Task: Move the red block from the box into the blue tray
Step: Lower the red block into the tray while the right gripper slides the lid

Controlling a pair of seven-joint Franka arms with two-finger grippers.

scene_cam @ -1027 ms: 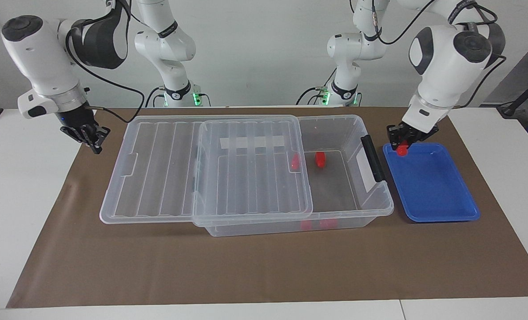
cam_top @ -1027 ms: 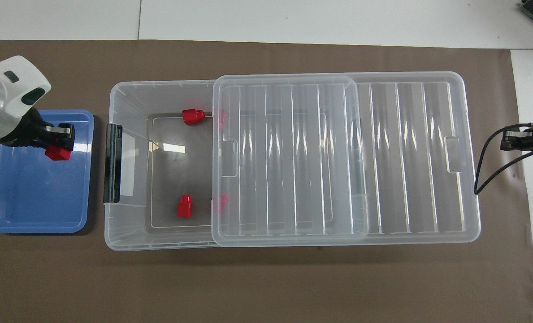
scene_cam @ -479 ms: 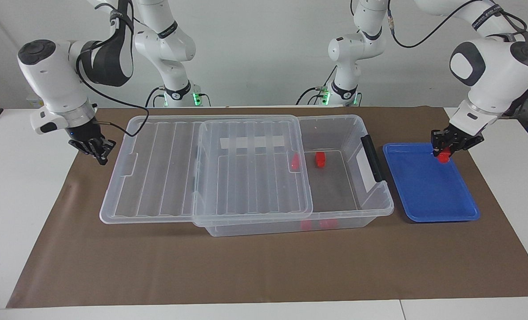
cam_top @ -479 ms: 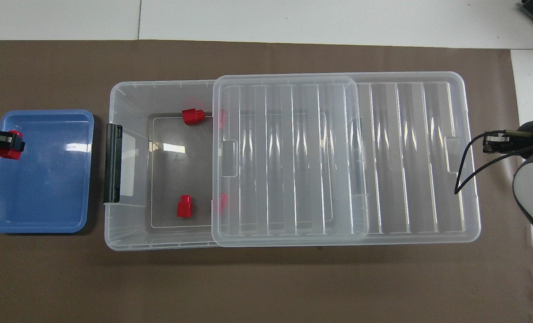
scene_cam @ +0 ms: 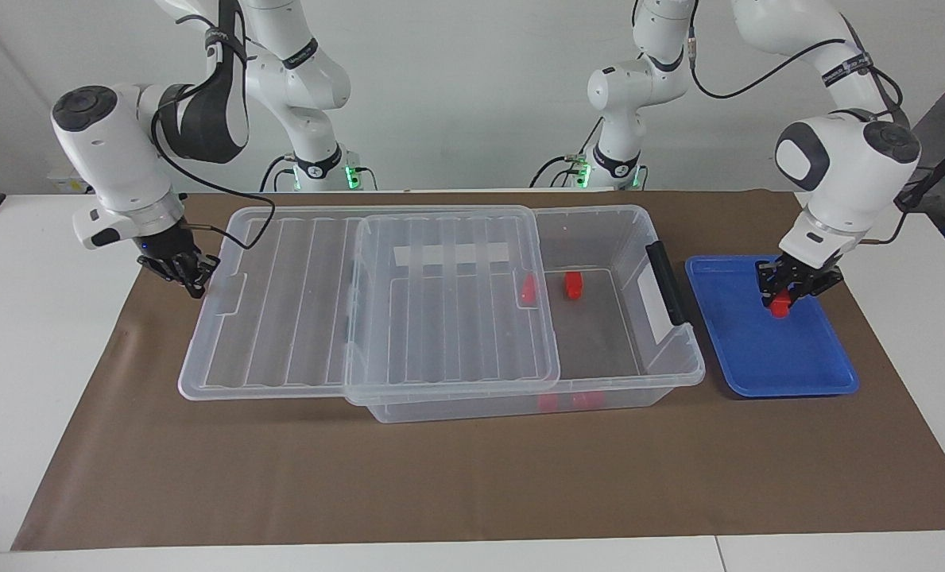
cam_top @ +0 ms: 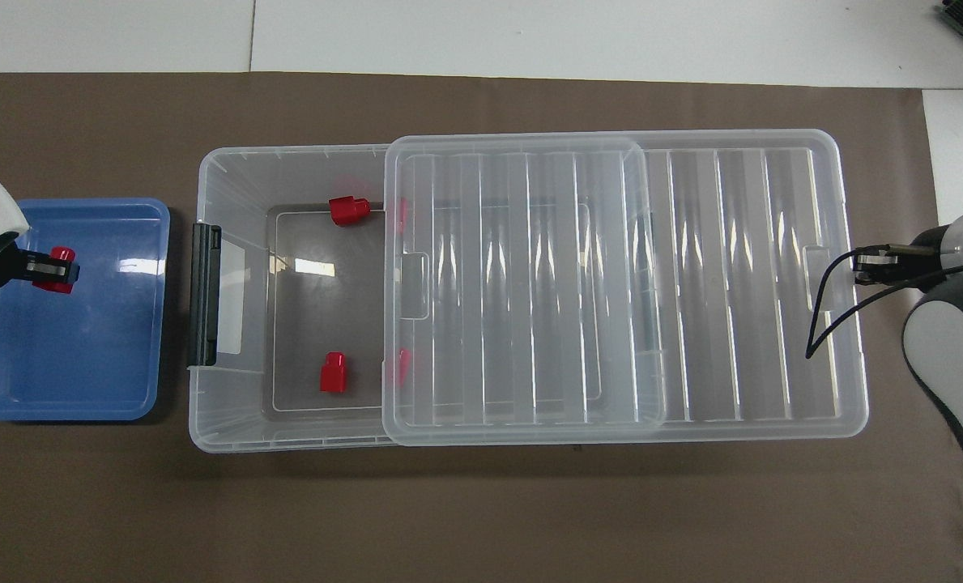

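We see the left gripper (scene_cam: 785, 295) clamped on the red block (scene_cam: 780, 305) low over the blue tray (scene_cam: 790, 373), straight down to release; right gripper (scene_cam: 188, 274) moves in to the lid (scene_cam: 281, 318), fingers unclear.

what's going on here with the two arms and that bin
The left tool holds a red block low over the blue tray, not yet let go. The box sits beside the tray with its lid slid toward the right arm's end, and more red blocks lie inside. The right tool is at the lid's end edge.
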